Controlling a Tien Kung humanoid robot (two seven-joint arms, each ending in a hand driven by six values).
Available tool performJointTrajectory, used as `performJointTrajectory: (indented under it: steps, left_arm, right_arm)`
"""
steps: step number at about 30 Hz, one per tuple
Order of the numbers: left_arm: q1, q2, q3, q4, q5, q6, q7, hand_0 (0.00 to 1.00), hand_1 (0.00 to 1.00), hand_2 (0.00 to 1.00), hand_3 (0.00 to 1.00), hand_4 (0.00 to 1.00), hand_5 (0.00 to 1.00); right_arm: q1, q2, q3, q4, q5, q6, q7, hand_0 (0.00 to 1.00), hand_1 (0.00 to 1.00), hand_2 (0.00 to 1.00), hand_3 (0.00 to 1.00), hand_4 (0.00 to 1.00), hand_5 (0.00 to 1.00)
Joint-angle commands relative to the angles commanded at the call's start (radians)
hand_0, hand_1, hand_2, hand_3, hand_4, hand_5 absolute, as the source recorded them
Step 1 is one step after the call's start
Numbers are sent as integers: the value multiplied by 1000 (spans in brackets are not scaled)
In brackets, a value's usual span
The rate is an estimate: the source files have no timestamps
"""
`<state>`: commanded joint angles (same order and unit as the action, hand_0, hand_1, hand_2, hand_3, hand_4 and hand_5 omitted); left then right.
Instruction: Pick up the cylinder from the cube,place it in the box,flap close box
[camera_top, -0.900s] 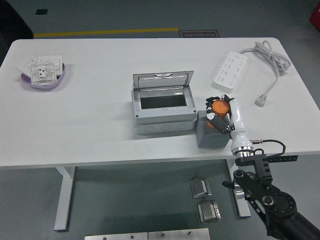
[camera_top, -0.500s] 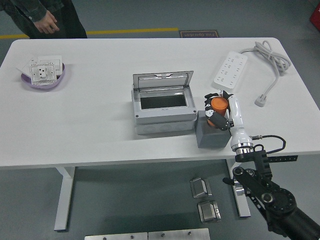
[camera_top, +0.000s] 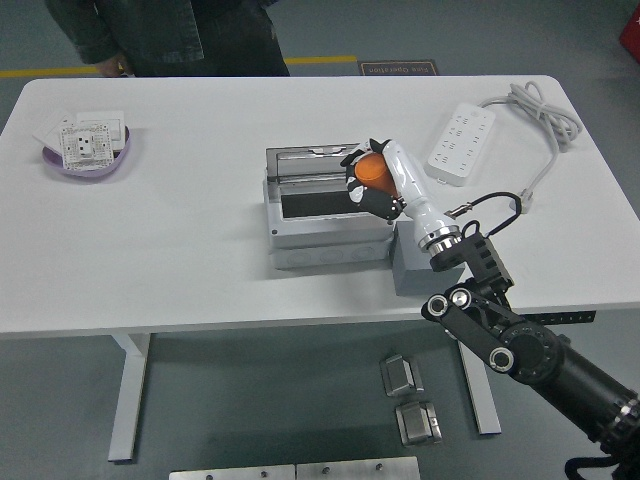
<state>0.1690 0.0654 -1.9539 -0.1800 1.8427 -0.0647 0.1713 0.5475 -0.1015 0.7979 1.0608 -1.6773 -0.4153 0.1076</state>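
Observation:
My right hand (camera_top: 372, 178) is shut on the orange cylinder (camera_top: 374, 170) and holds it above the right part of the open grey box (camera_top: 327, 218). The box lid (camera_top: 322, 160) stands up at the back, and the dark inside shows. The grey cube (camera_top: 422, 265) stands against the box's right side, partly hidden by my right forearm. The left arm is out of view.
A purple bowl (camera_top: 88, 162) with white switch plates sits at the far left. A white power strip (camera_top: 462, 142) with a coiled cable (camera_top: 540, 120) lies at the back right. A person in dark clothes (camera_top: 165, 35) stands at the far side, left of centre.
My right hand has lifted the cylinder off the cube and carried it left and back over the box. The person has moved right along the far edge.

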Motion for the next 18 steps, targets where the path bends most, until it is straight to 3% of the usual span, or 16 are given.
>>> performJointTrajectory:
  steps: [1,8,18]
  left_arm:
    - [0,1,-1,0,2,0,0,627,590,557,603,512,48]
    - [-1,7,-4,0,11,-1,1,627,593,559,605,523,61]
    - [-6,12,13,0,4,-2,2,626,596,560,606,531,72]
  right_arm:
    - [18,3,-18,-7,-22,18,-23,25,160,214,217,2,2]
    - [142,34,-143,-105,-127,107,-154,2,151,212,215,2,2]
    - [255,58,-255,-257,-87,136,-130,2,153,210,214,2,2]
